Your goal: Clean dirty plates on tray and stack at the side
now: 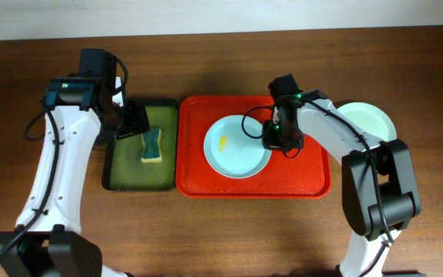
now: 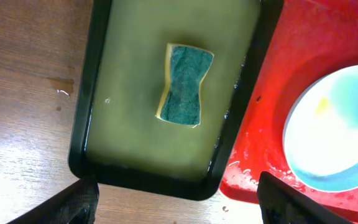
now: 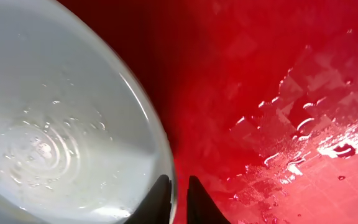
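Note:
One pale mint-green plate [image 1: 233,154] with a yellow smear [image 1: 222,142] lies in the red tray [image 1: 306,181]. My right gripper [image 1: 271,138] is at its right rim. In the right wrist view the two fingers [image 3: 178,193] straddle the wet plate's [image 3: 55,112] rim with a narrow gap, shut on it, over the wet red tray floor [image 3: 260,93]. My left gripper [image 1: 133,123] is open and empty above the dark green tray [image 2: 135,143]. The plate [image 2: 334,137] and red tray [image 2: 272,81] show at the right of the left wrist view.
A yellow and green sponge [image 1: 152,145] lies in the dark green tray [image 1: 129,173], left of the red tray; it also shows in the left wrist view [image 2: 184,85]. Another pale plate [image 1: 371,119] lies on the wooden table right of the red tray, partly behind my right arm.

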`<act>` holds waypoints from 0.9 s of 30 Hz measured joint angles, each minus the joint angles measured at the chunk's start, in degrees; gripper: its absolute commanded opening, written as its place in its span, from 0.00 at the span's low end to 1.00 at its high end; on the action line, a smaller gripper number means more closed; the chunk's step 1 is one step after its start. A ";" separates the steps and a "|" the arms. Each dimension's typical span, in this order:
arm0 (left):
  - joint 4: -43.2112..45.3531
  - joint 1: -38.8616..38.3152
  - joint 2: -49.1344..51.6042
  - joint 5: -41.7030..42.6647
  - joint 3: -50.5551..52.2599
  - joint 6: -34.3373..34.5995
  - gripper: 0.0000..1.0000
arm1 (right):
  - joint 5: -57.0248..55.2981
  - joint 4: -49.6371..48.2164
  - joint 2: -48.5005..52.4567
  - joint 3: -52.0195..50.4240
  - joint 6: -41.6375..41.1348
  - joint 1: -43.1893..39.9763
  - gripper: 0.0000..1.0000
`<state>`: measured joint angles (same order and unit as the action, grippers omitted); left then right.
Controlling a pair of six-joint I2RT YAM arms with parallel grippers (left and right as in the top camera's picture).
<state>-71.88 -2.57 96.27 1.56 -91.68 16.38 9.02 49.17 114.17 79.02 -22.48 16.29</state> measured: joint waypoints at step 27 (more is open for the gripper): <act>9.35 -5.03 22.56 -3.54 0.79 -4.61 0.38 | 5.64 -4.50 -0.02 -2.75 0.66 0.00 0.10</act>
<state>-62.52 -7.60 118.83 -1.98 -90.89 11.77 14.66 44.66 114.15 76.27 -21.82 16.29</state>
